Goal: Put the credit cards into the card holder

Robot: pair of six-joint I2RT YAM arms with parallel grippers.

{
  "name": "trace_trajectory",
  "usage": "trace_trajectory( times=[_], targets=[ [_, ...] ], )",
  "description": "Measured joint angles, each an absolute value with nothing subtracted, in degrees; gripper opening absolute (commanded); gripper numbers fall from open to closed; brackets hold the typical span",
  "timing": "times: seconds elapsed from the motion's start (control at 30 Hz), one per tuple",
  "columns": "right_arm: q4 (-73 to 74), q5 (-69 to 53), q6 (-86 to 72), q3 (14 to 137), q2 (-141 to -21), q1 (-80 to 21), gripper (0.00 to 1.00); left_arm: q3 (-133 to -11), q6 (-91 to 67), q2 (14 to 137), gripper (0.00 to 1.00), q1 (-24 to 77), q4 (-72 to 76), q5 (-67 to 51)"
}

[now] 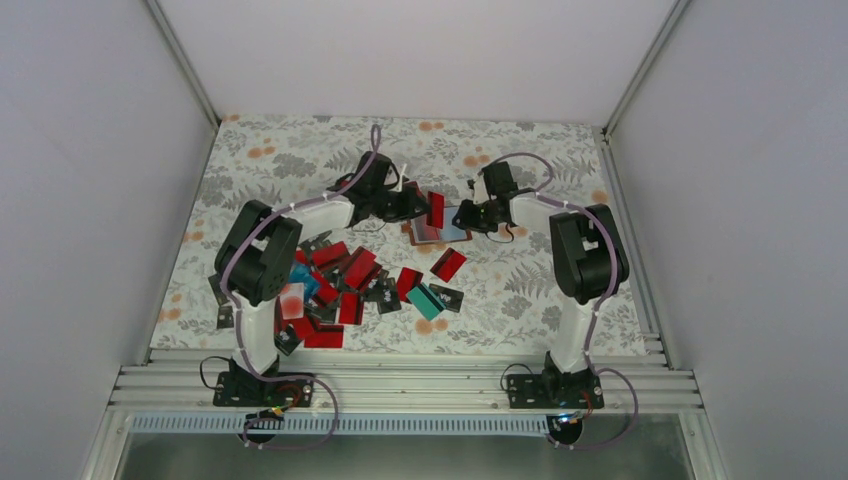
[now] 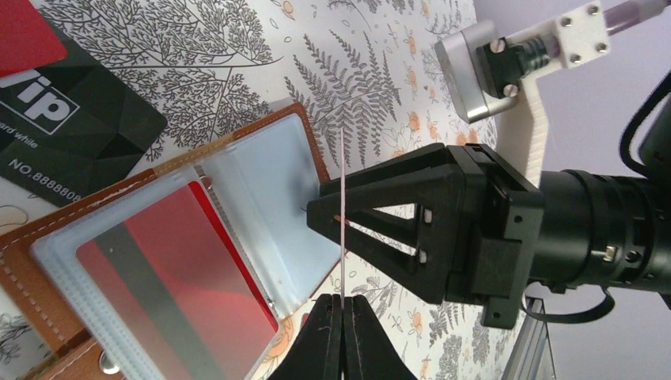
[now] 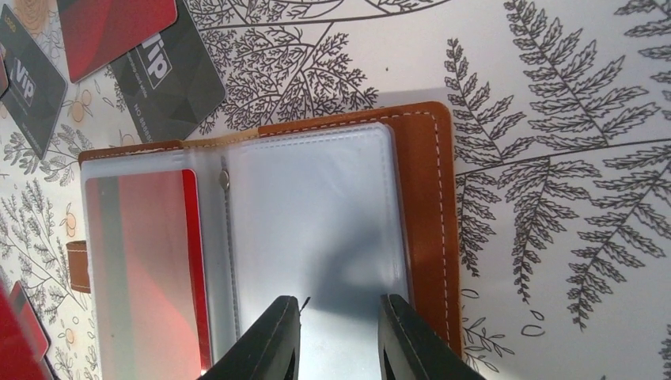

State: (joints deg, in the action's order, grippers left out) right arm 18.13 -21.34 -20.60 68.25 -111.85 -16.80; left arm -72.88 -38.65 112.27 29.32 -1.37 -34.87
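**Grippers.** The left gripper (image 2: 343,307) is pressed together on a red card (image 1: 435,208). The card is held upright over the card holder (image 3: 431,198) and is seen edge-on from the left wrist as a thin line. The right gripper (image 3: 340,301) is partly spread, and nothing is seen pinched between its jaws. Its fingertips (image 3: 286,313) are set on a clear pocket (image 3: 316,206) of the holder.

**Card holder.** It is laid open and flat on the flowered cloth (image 1: 520,290), at the far middle of the table between the two grippers. The cover is brown with pale stitching, and a small brown tab (image 3: 77,267) is seen at one side. In the pocket next to the one under the right gripper, a second red card (image 3: 142,261) with a grey stripe is lodged.

**Writing.** On a black card (image 2: 71,134) just beside the holder, "Vip" is printed in white, with a number below beginning "NO.88888"; the rest is covered. "VIP" is also read on another black card (image 3: 28,95) nearby. No writing can be read on the holder.

**Remaining cards.** A heap of loose cards (image 1: 340,285), mostly red and black, is spread on the cloth near the left arm, and a teal card (image 1: 424,300) lies at its edge.
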Motion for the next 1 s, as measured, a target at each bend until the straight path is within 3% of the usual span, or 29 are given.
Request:
trace_trajectory(
  times=[1.0],
  targets=[
    [16.0,-22.6,-20.9,66.4,-111.2,-16.4,0.26,-77.6,-42.0,118.4,0.02,31.2,-11.2,-31.8]
  ],
)
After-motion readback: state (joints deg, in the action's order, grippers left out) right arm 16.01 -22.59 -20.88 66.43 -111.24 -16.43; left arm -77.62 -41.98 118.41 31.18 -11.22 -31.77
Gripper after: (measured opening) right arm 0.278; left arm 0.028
